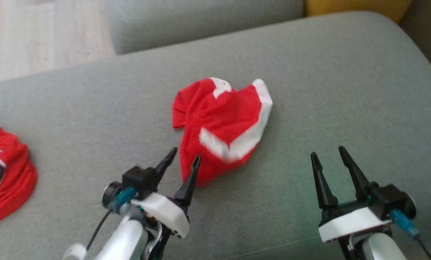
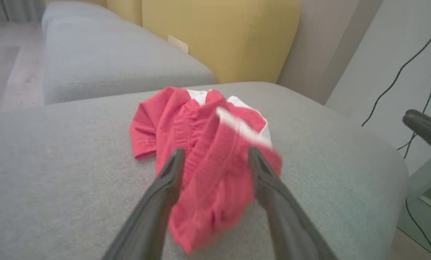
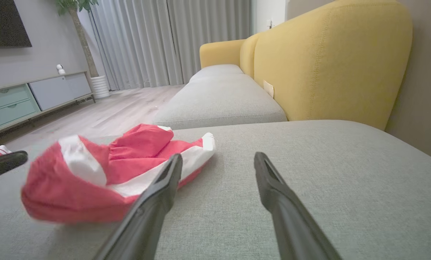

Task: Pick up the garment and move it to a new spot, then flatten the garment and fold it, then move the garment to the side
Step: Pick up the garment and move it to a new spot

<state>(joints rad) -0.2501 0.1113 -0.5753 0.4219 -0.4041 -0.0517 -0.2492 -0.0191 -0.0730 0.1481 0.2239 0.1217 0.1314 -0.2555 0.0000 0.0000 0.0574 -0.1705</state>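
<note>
The red-and-white garment (image 1: 222, 122) lies crumpled on the cushion (image 1: 345, 90), at one o'clock from the left gripper (image 1: 184, 156), whose fingers stand apart, gripping nothing; the right gripper (image 1: 327, 151), at four o'clock, gapes empty; flattening looks next, needing corners found; folds and blur hide them; a jersey (image 1: 2, 173) at nine o'clock is cut off.

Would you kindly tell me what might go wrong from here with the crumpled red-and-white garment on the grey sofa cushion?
The crumpled red-and-white garment lies bunched, so flattening may press in creases. The left gripper, open at its near edge, might snag loose cloth. Moved leftward, it could land on the red printed jersey.
</note>
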